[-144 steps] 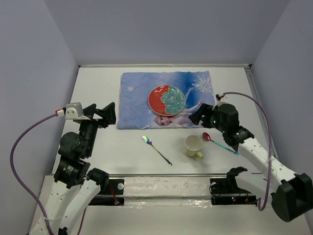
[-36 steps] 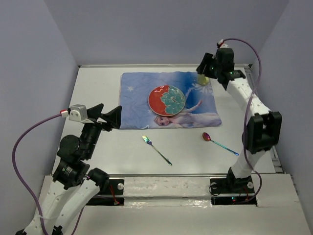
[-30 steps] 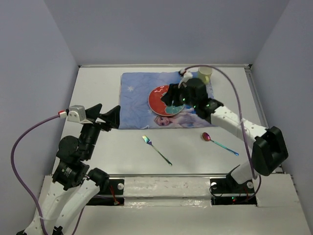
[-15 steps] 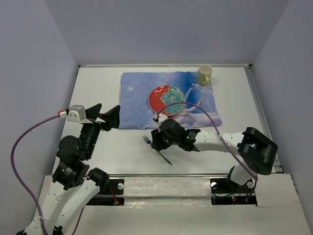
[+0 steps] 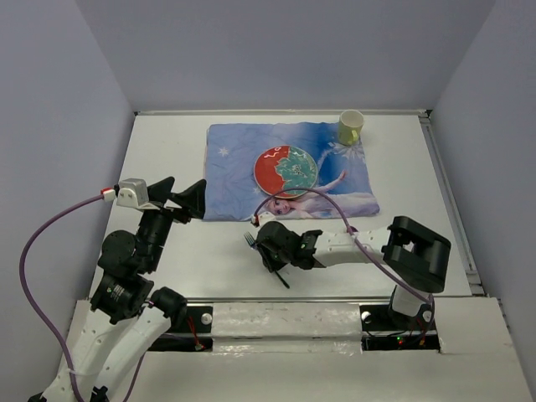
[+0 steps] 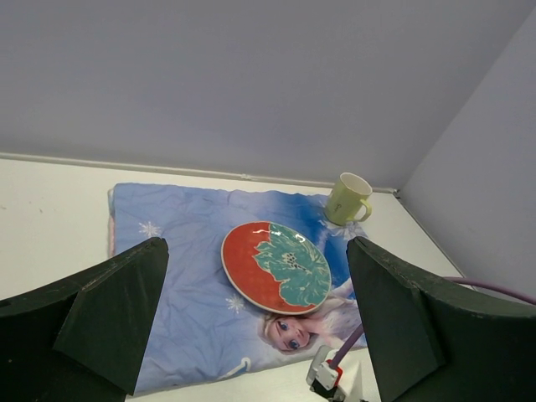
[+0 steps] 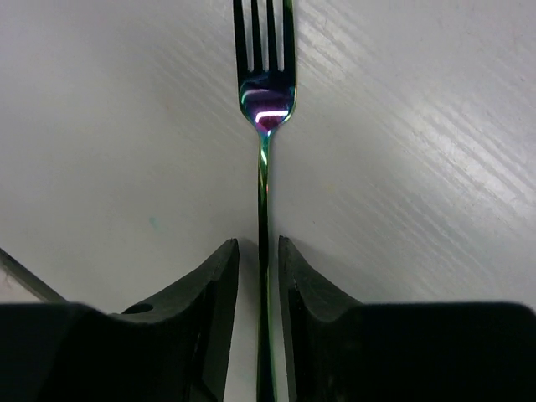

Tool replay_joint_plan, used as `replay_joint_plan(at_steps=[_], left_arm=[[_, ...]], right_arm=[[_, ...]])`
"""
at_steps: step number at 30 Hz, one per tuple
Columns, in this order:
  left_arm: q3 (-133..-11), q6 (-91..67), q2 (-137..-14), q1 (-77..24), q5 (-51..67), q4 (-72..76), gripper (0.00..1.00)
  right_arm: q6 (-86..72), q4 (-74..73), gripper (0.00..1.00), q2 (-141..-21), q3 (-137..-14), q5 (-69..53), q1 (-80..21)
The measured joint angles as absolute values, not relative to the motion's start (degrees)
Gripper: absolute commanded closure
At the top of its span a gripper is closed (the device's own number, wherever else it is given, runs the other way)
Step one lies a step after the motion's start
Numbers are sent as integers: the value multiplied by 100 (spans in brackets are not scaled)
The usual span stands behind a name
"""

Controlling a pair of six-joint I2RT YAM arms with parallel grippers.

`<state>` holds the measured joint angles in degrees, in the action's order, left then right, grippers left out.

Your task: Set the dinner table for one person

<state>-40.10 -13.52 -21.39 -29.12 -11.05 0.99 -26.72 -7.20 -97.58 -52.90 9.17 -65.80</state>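
On the near part of the table [image 5: 167, 151], the right gripper [image 7: 260, 260] straddles the handle of the fork [image 7: 261, 109]. Its jaws are drawn to a narrow slot with slivers of table showing either side, so it is not pinching yet, while the left gripper [image 5: 184, 194] hangs spread and empty. The step looks like picking up the fork: close on the handle, lift, and lay it beside the plate [image 5: 286, 170] on the mat [image 5: 230, 167], where the cup [image 5: 350, 127] stands at the far right corner.
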Motion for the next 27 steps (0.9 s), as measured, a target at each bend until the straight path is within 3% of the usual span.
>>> replay_joint_plan(at_steps=[1,6,19,27], left_arm=[[-4010,-1354,-2139,-2912,-1103,99,1],[-4010,-1352,-2139,-2912,-1098,99,1],[-4010,-1334,-2104,-2912,-1100,97,1],[-4010,-1288,-1876,-2836,-1247,91,1]], right_arm=[[-2674,-733,91,-9848,-5371,991,-6602],[-2639,-899,100,-10003,-5588,1247,-6726],[-2362,-1090,100,-9922,-6740,1892,-6842],[-2029,-919,100,-9926,-7979,2375,-6239]])
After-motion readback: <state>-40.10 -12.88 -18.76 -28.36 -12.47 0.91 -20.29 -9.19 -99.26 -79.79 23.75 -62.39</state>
